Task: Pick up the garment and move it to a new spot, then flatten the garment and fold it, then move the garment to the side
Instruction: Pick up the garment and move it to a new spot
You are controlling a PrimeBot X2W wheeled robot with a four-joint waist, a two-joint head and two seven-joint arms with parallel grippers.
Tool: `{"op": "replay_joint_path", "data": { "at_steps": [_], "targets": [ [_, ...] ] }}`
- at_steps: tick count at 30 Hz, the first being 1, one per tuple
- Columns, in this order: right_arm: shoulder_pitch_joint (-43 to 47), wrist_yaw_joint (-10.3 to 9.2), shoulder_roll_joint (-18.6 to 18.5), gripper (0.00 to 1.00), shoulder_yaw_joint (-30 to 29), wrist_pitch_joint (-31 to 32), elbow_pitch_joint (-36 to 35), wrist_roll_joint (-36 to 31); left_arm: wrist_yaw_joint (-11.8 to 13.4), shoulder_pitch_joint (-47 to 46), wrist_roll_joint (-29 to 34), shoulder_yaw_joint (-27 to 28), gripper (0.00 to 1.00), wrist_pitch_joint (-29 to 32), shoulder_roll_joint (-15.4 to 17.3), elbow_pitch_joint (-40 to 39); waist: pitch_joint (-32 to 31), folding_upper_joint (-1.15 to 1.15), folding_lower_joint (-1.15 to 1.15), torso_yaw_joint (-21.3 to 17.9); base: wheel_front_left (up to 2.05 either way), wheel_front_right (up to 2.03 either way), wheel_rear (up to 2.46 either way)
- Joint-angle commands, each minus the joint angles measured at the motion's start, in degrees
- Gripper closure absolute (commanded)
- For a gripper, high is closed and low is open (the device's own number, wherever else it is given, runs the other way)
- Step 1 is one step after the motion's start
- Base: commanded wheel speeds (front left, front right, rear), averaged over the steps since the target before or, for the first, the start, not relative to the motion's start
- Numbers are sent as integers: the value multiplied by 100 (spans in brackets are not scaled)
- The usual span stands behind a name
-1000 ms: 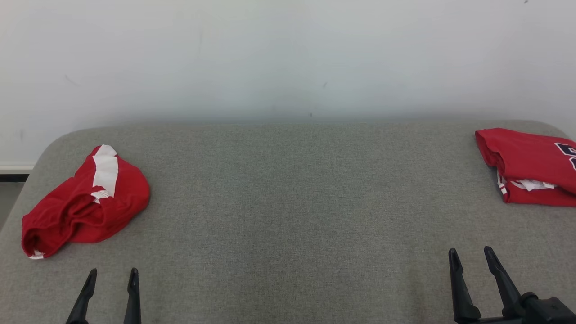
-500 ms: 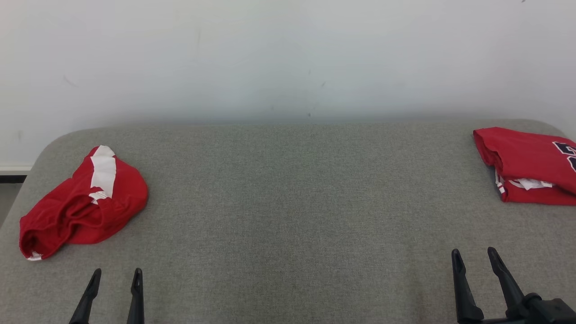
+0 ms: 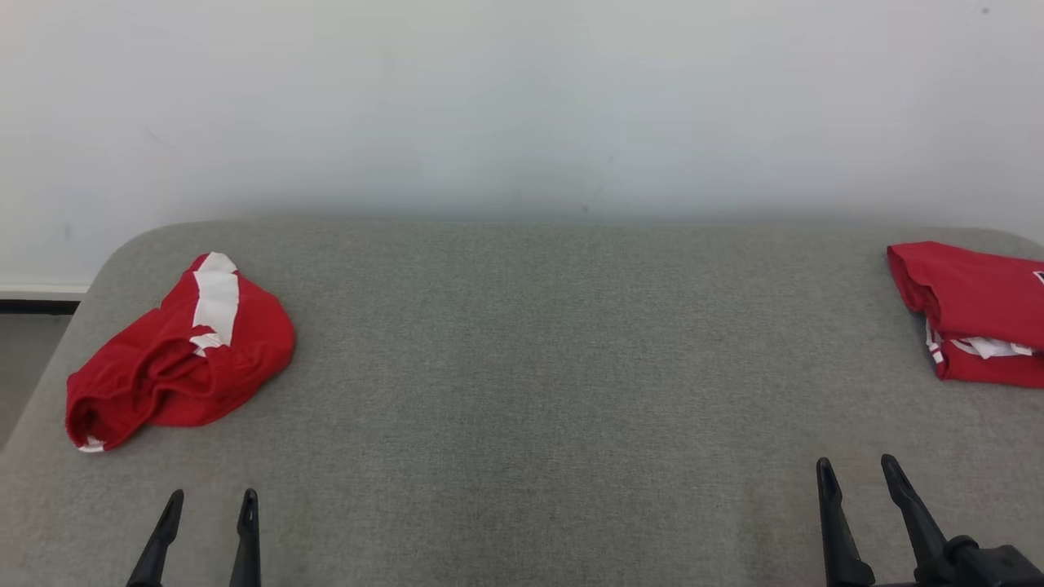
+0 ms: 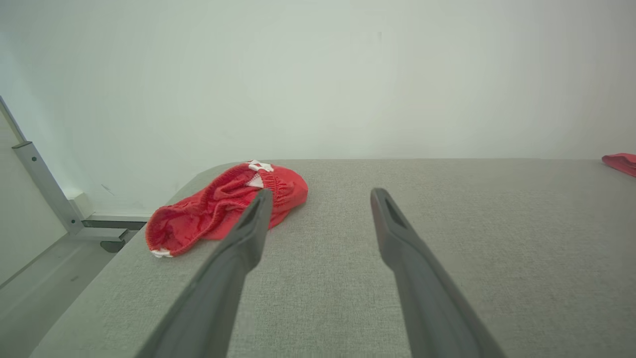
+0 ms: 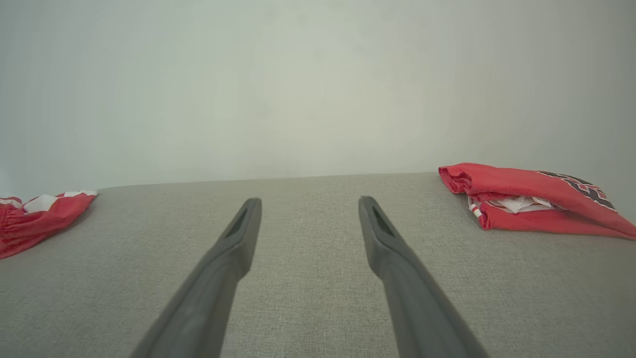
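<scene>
Right claw (image 5: 309, 200) spread above grey fabric surface (image 5: 308, 308); folded red garment (image 5: 521, 186) view-right, crumpled red garment (image 5: 39, 214) view-left

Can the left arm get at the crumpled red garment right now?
Probably yes: the left gripper is open and empty, and the crumpled red garment lies just ahead on the grey table, nothing between them.

The folded red garment (image 3: 971, 302) at the far right runs off the head view's right edge, and its dark print (image 5: 576, 186) lies too slanted in the right wrist view to read. The crumpled red garment (image 3: 179, 359) on the left is clipped by that wrist view's left edge, its inside lost in its own folds. From the head, the left end effector (image 3: 213, 494) and right end effector (image 3: 855, 461) are cut by the bottom edge, as is the near side of the counter (image 3: 522, 367).
</scene>
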Motion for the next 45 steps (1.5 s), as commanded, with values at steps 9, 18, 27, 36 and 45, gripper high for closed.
{"op": "replay_joint_path", "data": {
  "at_steps": [9,18,27,36,45],
  "targets": [
    [110,-15,98,0,-61,-11,30,-12,122,62,-68,58,0,123,64,-17,36,0,0,788,0,0,0],
    [92,-15,148,0,-145,-28,29,-33,189,-10,-195,119,0,103,64,74,125,0,0,1645,0,0,0],
    [38,-15,168,0,-179,-30,52,-40,282,-32,-200,200,0,82,132,139,133,0,0,2289,0,0,0],
    [-73,-15,173,0,-91,16,55,-59,404,86,-247,305,0,39,161,121,155,0,0,2616,0,0,0],
    [-171,-15,111,0,-29,14,124,-21,516,161,-295,382,0,-16,168,77,197,0,0,2632,0,0,0]
  ]
}}
